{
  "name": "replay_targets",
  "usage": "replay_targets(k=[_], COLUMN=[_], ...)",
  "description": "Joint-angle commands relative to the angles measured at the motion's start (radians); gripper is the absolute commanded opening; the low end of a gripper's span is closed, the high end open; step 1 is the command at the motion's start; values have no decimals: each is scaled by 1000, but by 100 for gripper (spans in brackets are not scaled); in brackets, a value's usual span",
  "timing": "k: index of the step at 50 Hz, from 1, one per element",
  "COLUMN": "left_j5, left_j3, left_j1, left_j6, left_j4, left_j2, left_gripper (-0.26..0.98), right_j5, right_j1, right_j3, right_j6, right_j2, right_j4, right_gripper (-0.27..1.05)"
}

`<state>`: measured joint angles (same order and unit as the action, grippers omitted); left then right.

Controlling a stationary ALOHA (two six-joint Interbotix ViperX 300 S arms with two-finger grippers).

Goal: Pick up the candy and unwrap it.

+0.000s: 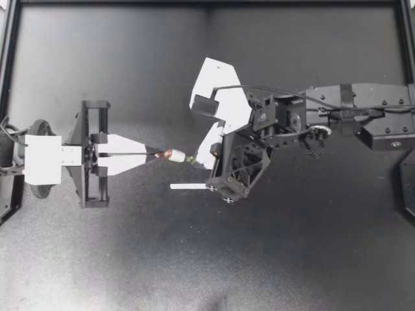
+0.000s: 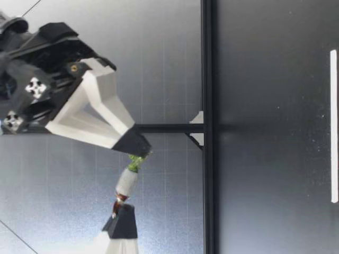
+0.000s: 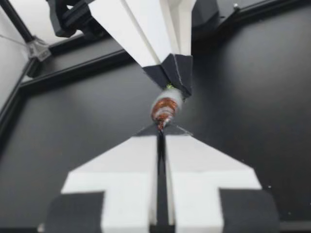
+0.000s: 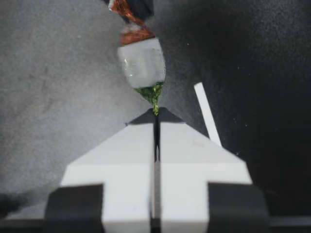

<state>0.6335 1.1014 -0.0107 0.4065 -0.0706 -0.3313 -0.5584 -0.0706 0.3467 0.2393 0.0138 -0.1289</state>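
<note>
Pinching candy [image 1: 175, 155] — white strip [image 1: 189, 186] nearby

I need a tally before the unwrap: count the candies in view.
1. The candy is held in the air, its brown end pinched by the left gripper, its green end by the right gripper. No other shows.

Mid-frame, the candy [image 1: 175, 155] has a white body, a copper-red twist on its left and a green one on its right; the table [image 1: 97, 259] is matte black, faintly speckled.
</note>
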Motion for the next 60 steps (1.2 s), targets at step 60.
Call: replay_targets(k=[60], left_j5=[5], left_j3=[-46], left_j1=[29], left_j6=[-144], left_j4=[-2], left_j2=[25], left_gripper=[-18], right_j5=[229], right_j1=[17], right_j3=[153], right_j6=[-38], right_j2=[146], right_j4=[18], right_gripper=[-18])
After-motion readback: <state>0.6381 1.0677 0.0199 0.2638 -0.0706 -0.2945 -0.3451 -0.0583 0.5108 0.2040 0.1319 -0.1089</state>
